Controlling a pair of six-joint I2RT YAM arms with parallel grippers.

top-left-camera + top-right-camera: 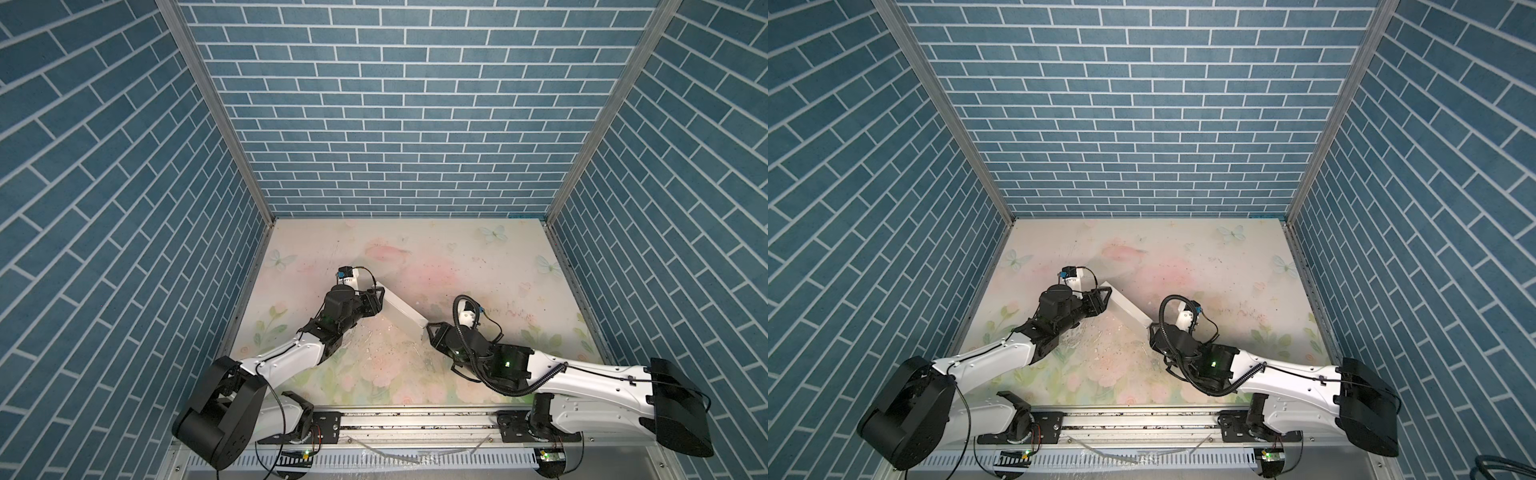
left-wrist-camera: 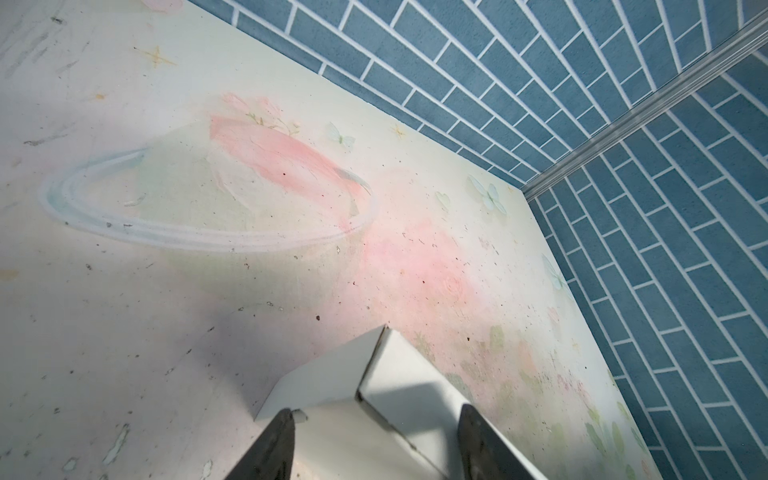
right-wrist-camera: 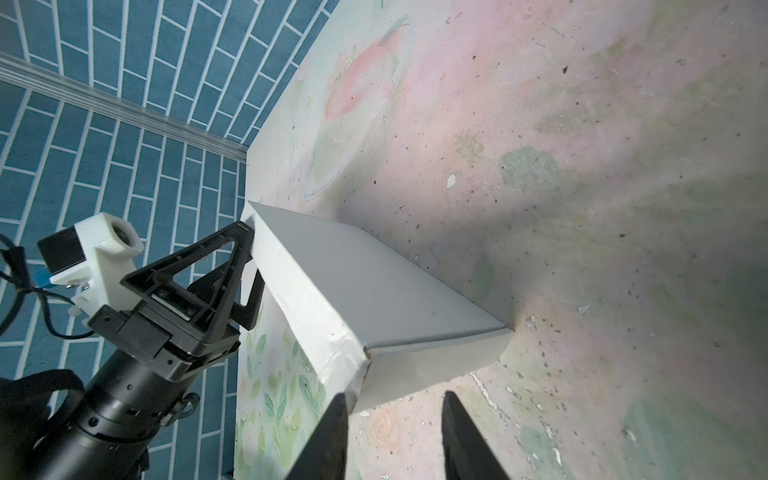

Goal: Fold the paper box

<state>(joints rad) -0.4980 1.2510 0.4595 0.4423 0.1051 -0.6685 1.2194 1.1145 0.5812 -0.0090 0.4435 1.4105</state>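
paper box (image 1: 402, 309) gripped by left claw (image 1: 380, 297), right claw (image 1: 428, 332) at corner

No text, label, brand, number or sign can be read in any view. The paper box (image 3: 374, 282) shows only plain white faces. Toward the right edge of the worktop (image 1: 457, 257), a faint reddish scrawl (image 1: 515, 312) in the printed pattern may be lettering. It is too blurred to make out.
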